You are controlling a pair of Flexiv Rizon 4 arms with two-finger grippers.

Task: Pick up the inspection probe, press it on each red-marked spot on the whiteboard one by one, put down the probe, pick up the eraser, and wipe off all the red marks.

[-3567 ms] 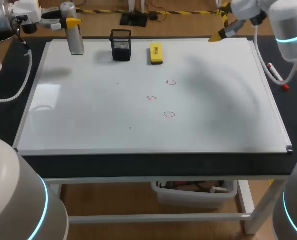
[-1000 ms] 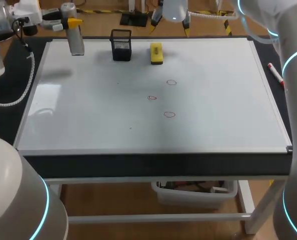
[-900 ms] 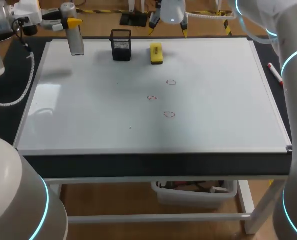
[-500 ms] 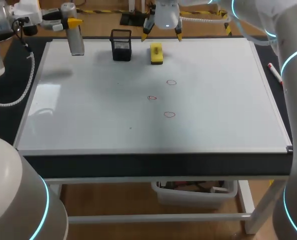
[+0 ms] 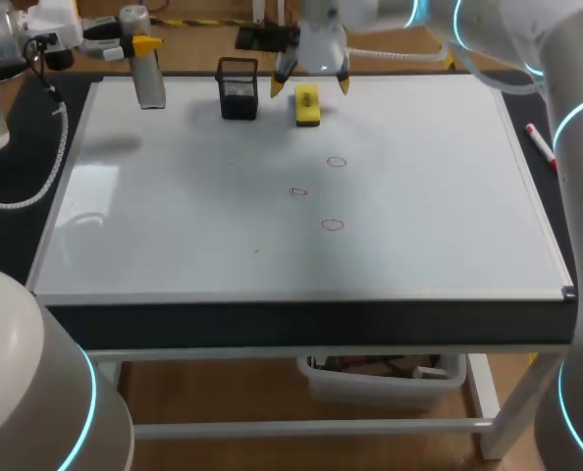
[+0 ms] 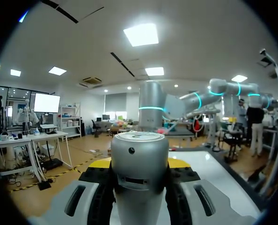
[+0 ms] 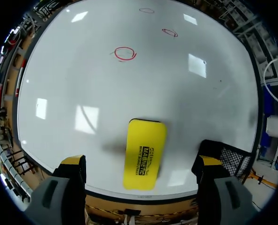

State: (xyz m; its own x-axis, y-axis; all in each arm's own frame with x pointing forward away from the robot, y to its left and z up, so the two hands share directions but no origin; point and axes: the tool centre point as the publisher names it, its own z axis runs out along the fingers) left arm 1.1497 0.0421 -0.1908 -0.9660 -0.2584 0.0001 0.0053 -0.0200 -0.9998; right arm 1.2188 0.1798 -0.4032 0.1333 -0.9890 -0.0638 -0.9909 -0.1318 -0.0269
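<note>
From above, there is one whiteboard (image 5: 174, 235) on one black counter (image 5: 272, 324). On the whiteboard are three red marks (image 5: 298, 192), small rings close together near the middle. There is one yellow eraser (image 5: 306, 108), one black mesh cup (image 5: 238, 90) and one silver probe (image 5: 150, 78). One red pen (image 5: 540, 147) lies on the counter, just beside the whiteboard's right edge. The eraser lies flat near the far edge, with the cup near it on its left. Its long side runs from the near edge toward the far edge. The right tool (image 5: 311, 85) hangs over the eraser's far end, with its two yellow tips spread wide. The probe stands upright over the far left corner, held in the left tool (image 5: 142, 45).

From the left wrist, the probe (image 6: 139, 154) fills the middle and stands upright across the tool. The left tool (image 6: 139, 165) is closed on it, with a black finger pressed on each side.

From the right wrist, the eraser (image 7: 145, 140) lies between the two fingers of the right tool (image 7: 141, 163). The tool is wide open and holds nothing. There is a gap between each finger and the eraser. The eraser's long side runs out ahead of the tool, tilted a little, so the fingers face its two long sides. All three red marks (image 7: 125, 53) show on the whiteboard (image 7: 83, 84) ahead of the eraser, well apart from it. The cup (image 7: 232, 157) is just beside one finger.
</note>
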